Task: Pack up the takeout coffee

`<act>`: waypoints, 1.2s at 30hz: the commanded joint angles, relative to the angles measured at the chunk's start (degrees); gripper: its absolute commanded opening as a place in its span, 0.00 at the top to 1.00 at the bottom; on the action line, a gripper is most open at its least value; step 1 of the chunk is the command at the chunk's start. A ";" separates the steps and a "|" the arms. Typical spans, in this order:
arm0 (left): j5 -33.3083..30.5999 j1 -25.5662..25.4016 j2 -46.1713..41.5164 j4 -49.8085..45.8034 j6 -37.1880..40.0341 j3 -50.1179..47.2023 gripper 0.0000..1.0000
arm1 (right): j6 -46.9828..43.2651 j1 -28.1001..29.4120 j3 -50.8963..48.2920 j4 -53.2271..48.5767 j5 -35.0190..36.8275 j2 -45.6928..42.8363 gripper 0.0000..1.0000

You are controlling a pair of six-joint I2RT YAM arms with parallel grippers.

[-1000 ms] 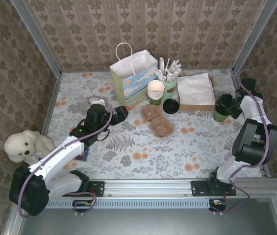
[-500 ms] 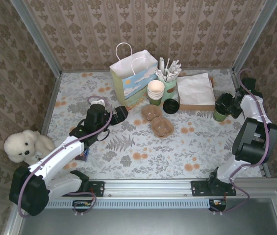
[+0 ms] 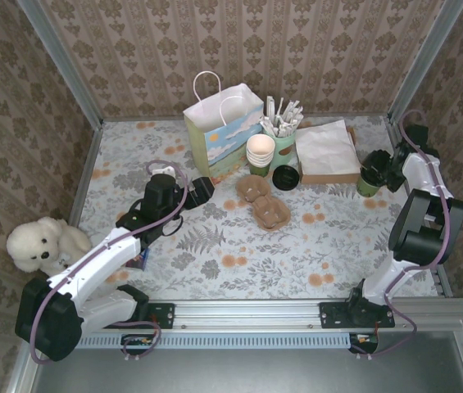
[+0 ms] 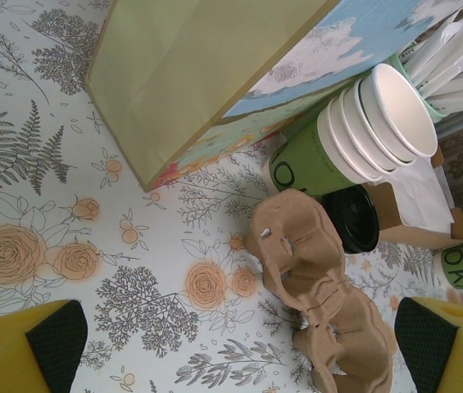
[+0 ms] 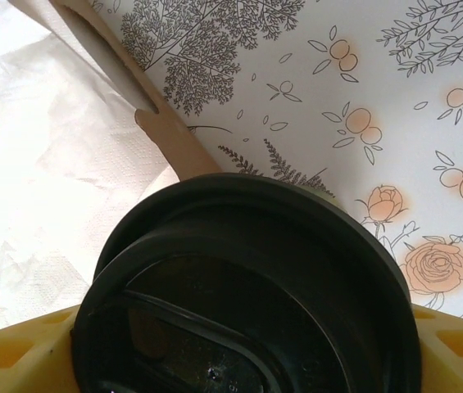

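Carrier [image 3: 262,201] from above: empty, flat on the table [image 3: 215,254], just in front of the bag [image 3: 217,131], with the cream cups [image 3: 260,149] stacked right behind it. Nothing seated in any well, nothing seen going into the bag. Packing looks barely begun, with cup into carrier and carrier into bag both left to do. Left claw [image 3: 204,190] near the carrier's left side, spread wide, clear of everything. Right claw [image 3: 377,172] far right, set around a green cup [image 3: 368,183] with a black top, beside the napkins [image 3: 327,151].

Left wrist: carrier [image 4: 313,278] dead ahead between wide-open yellow fingers [image 4: 18,352], untouched; cream cups [image 4: 379,119] beyond it, a loose lid [image 4: 351,218] just beside.

Right wrist: black top of the green cup [image 5: 247,286] wedged between both yellow pads [image 5: 460,352] — grasped, by the look of it, and well apart from the carrier.
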 commanded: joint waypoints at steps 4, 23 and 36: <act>-0.56 0.66 -0.63 0.21 -0.08 0.11 0.00 | 1.77 1.77 3.26 -0.10 -2.73 3.15 0.21; -0.47 1.01 -1.22 -0.92 0.27 -0.42 0.00 | 1.80 3.95 6.66 -2.74 1.43 2.92 0.08; -0.12 1.09 -1.09 -1.13 0.03 -0.59 0.00 | 0.53 3.91 7.13 -3.81 1.82 0.34 0.00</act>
